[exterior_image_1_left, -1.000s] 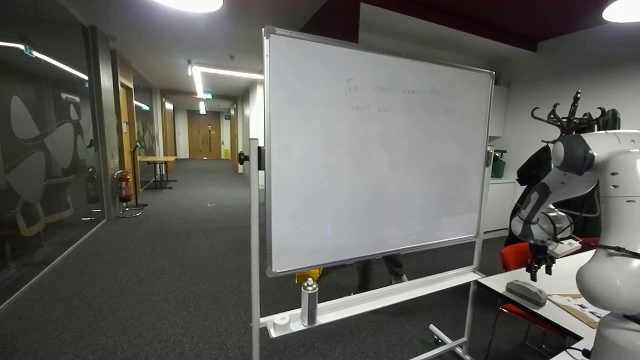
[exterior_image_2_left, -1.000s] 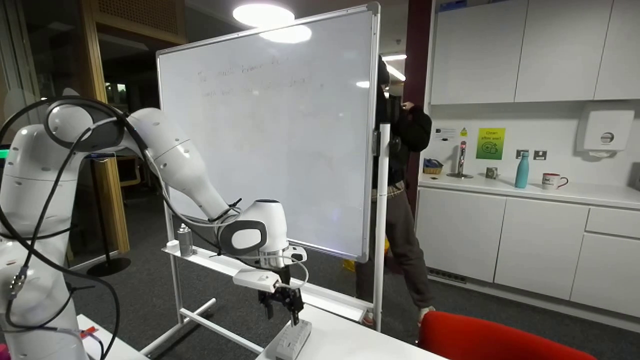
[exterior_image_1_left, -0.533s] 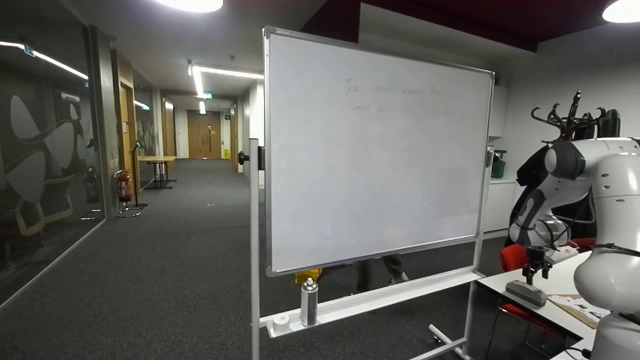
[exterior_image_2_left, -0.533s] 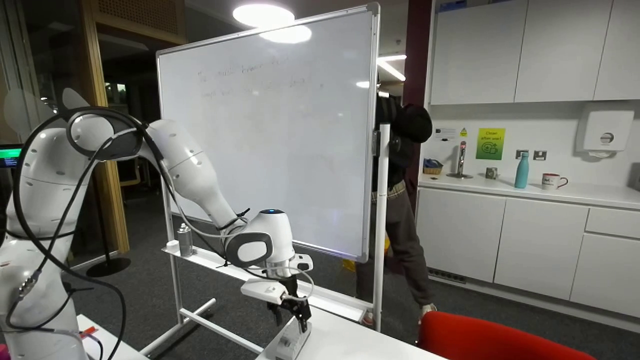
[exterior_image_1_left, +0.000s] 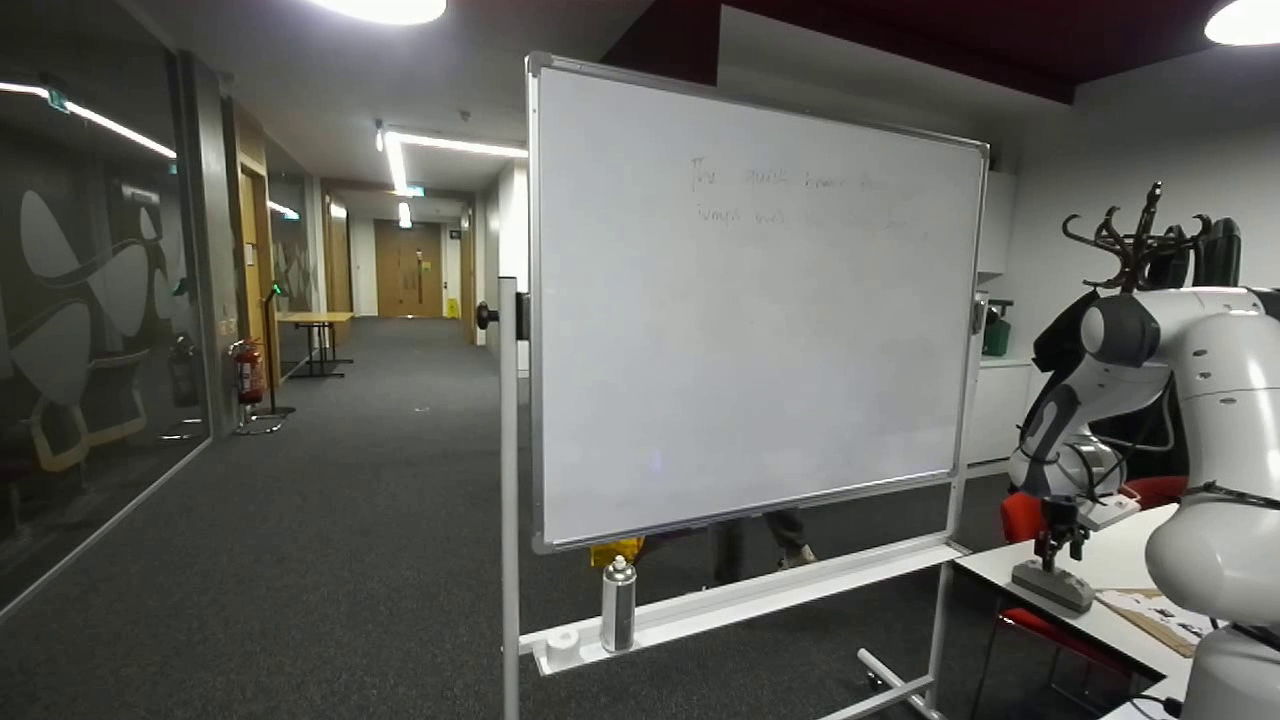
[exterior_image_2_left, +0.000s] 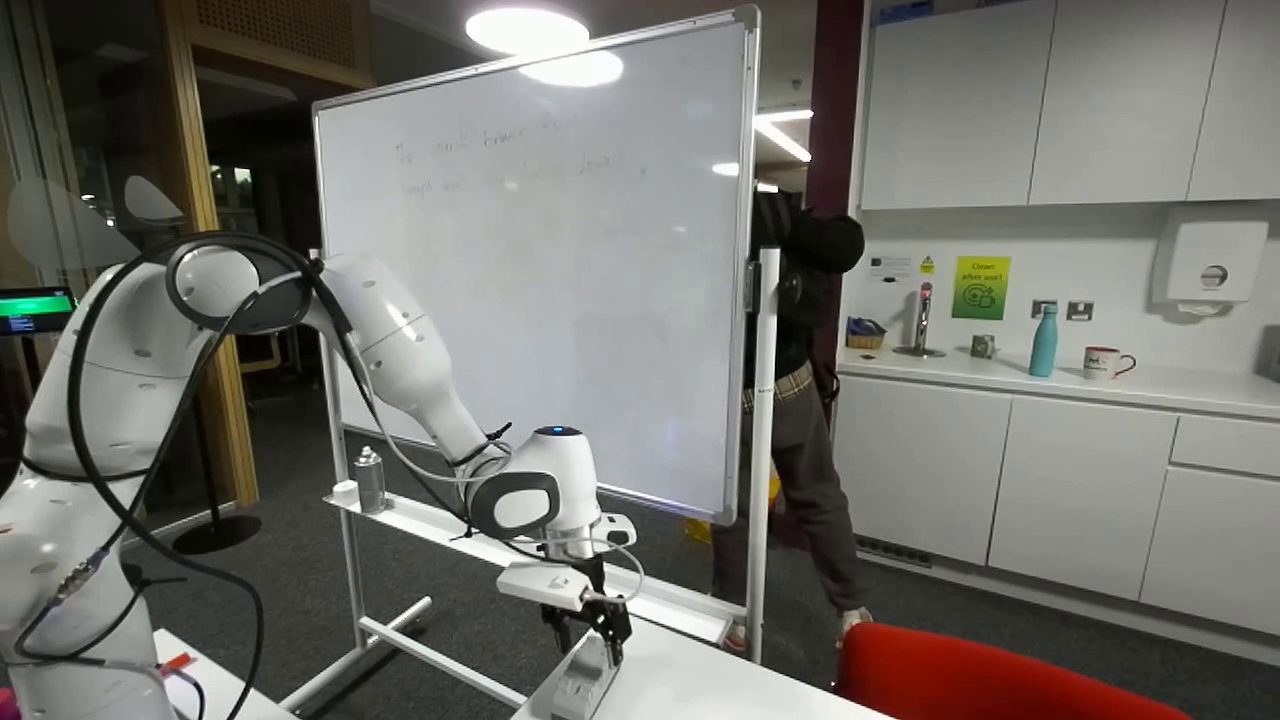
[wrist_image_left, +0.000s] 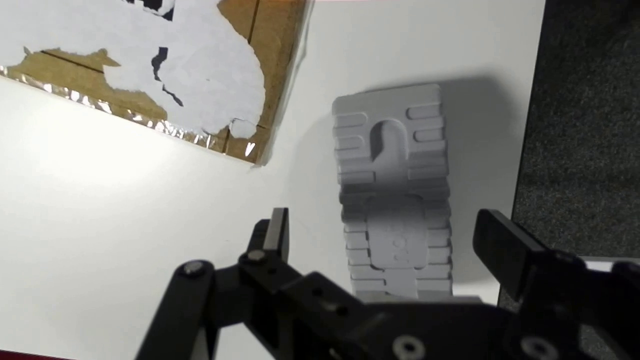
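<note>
Block (wrist_image_left: 395, 225), grey, ridged: laid on the table (wrist_image_left: 125, 240) near the edge; place unchanged from a second ago. Raised lettering (wrist_image_left: 400, 247) on its top, not legible.
Claw (wrist_image_left: 382, 222): fingers (wrist_image_left: 276, 231) held apart, one on either side of the block, nothing clamped; held lower than a second ago. The gaps between fingers and block are shown clearly only in the wrist view.
Cardboard (wrist_image_left: 280, 60), covered with torn white paper (wrist_image_left: 210, 65): set near the block, apart from it.
Whiteboard (exterior_image_1_left: 750, 380): stood beside the table; handwriting (exterior_image_1_left: 770, 180) faint, "The quick brown" and "jumps over" made out.
Spray can (exterior_image_1_left: 619, 605): stood on the whiteboard's ledge (exterior_image_1_left: 790, 588), shown in both exterior views.
Green sign (exterior_image_2_left: 981, 287), "Clean after use!": seen in an exterior view alone, as are a teal bottle (exterior_image_2_left: 1043, 342) and a mug (exterior_image_2_left: 1102, 362).
</note>
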